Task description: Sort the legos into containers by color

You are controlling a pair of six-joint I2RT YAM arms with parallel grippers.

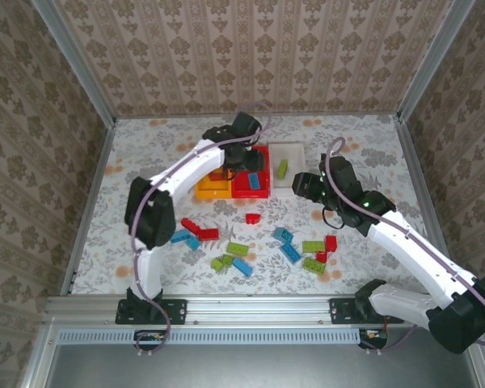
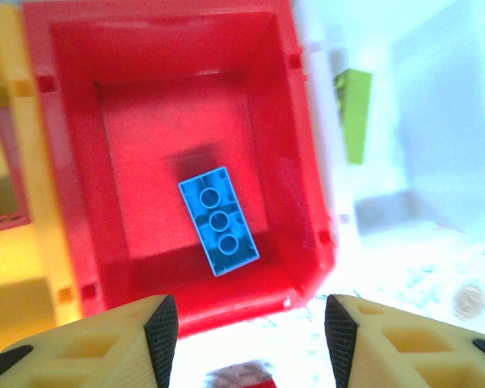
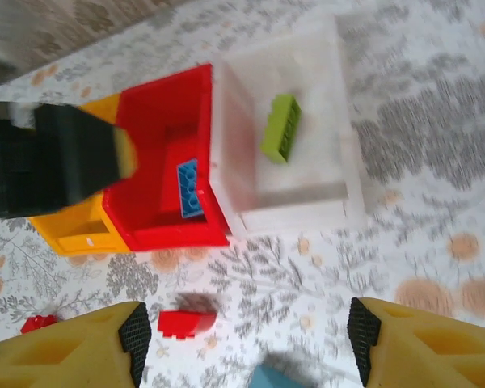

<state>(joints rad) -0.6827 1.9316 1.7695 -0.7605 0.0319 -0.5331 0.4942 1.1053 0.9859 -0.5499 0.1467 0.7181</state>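
My left gripper (image 2: 250, 339) hangs open over the near rim of the red bin (image 2: 73, 162), with nothing between its fingers. A blue brick (image 2: 218, 221) lies flat on the floor of that bin. From above, the left gripper (image 1: 238, 166) is over the bins. The white bin (image 1: 295, 149) holds a lime green brick (image 1: 282, 168). The yellow bin (image 1: 212, 187) stands to the left of the red bin (image 1: 259, 192). My right gripper (image 3: 246, 347) is open above the table, with a red brick (image 3: 186, 323) lying near its left finger.
Loose legos lie across the near table: red (image 1: 198, 229), blue (image 1: 182, 237), green (image 1: 238, 248), blue (image 1: 291, 252), green (image 1: 313, 246) and red (image 1: 331, 242). Metal rails and patterned walls bound the table.
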